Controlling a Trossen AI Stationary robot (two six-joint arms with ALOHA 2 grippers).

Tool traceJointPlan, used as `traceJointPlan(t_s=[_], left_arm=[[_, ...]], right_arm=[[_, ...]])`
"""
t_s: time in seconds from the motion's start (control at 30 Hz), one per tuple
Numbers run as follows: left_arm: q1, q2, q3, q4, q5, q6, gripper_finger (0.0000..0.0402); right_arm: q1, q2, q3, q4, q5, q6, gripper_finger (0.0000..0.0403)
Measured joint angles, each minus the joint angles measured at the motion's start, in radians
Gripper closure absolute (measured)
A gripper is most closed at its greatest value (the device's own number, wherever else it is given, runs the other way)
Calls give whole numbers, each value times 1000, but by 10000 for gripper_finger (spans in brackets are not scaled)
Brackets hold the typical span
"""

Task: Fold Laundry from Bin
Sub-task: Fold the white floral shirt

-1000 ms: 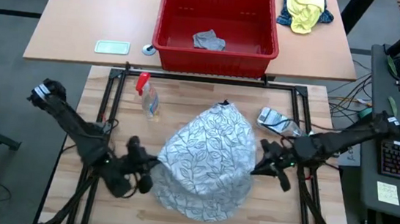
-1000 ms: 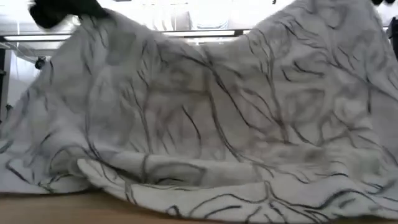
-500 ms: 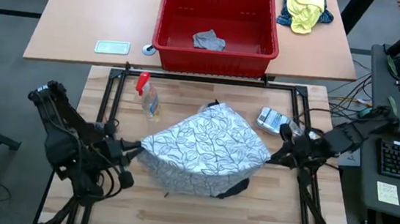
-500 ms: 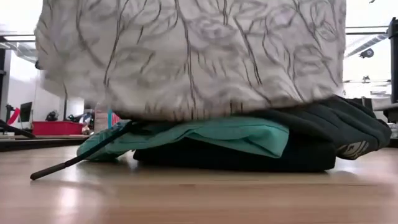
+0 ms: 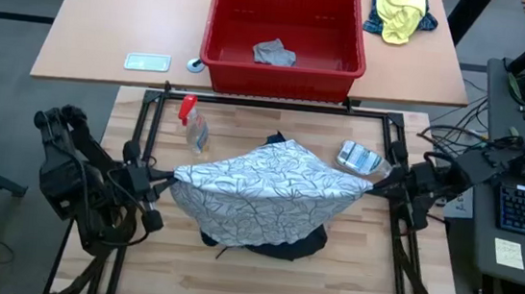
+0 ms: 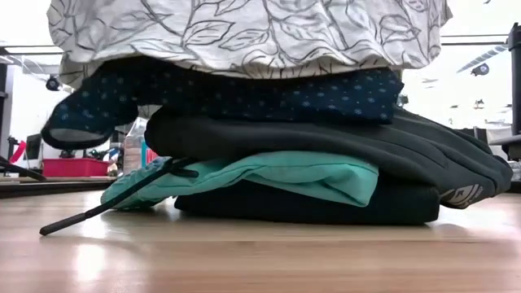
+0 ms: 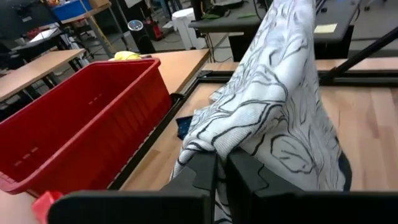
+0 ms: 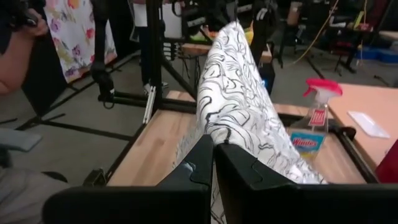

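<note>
A white garment with a dark leaf print hangs spread between my two shut grippers. My left gripper is at its left end and my right gripper at its right end. Under it a stack of folded laundry rests on the wooden table: navy dotted on top, then dark grey, turquoise and black. The red bin stands on the far table with one grey garment lying on its floor. My left gripper pinches a bunched edge of the leaf-print garment between its two fingers, coming nearly level from the table's left. The cloth runs away from the fingers toward the other arm, above the table. My right gripper pinches the garment's opposite edge between its two fingers, level from the table's right. The cloth is drawn out between both grippers and sags in the middle over the stack; whether its lower hem brushes the stack I cannot tell.
A spray bottle stands at the table's far left, and a small packet lies at the far right. A yellow-and-blue bundle and a flat teal item lie on the far table. A person's arm shows beyond the table.
Both grippers have risen and drawn apart, the left toward the table's left edge and the right toward its right edge, rolling as they went. The leaf-print garment, which lay draped over the stack, has been lifted off it and stretched wide, uncovering the folded garments.
</note>
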Motion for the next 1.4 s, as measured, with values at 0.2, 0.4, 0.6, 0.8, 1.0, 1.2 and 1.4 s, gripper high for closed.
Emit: traceJointPlan(t_s=[0.2, 0.4, 0.6, 0.8, 1.0, 1.2, 1.4], left_arm=[[0, -6, 6, -44, 2, 32, 402], [9, -8, 6, -62, -163, 56, 402], [11, -22, 17, -63, -328, 130, 401], [66, -33, 57, -62, -340, 184, 401], [99, -31, 50, -62, -171, 159, 401], [101, -11, -32, -52, 71, 17, 401], [101, 38, -209, 86, 289, 17, 401]], right_arm=[[0, 2, 46, -12, 55, -25, 394], [0, 9, 83, 0, 273, -52, 394], [0, 23, 138, 62, 300, -140, 394], [-1, 51, 195, 85, 488, -247, 394], [0, 58, 194, -7, 521, -177, 394], [0, 70, 187, -396, 440, 127, 394], [0, 109, 91, -545, 165, 348, 394]])
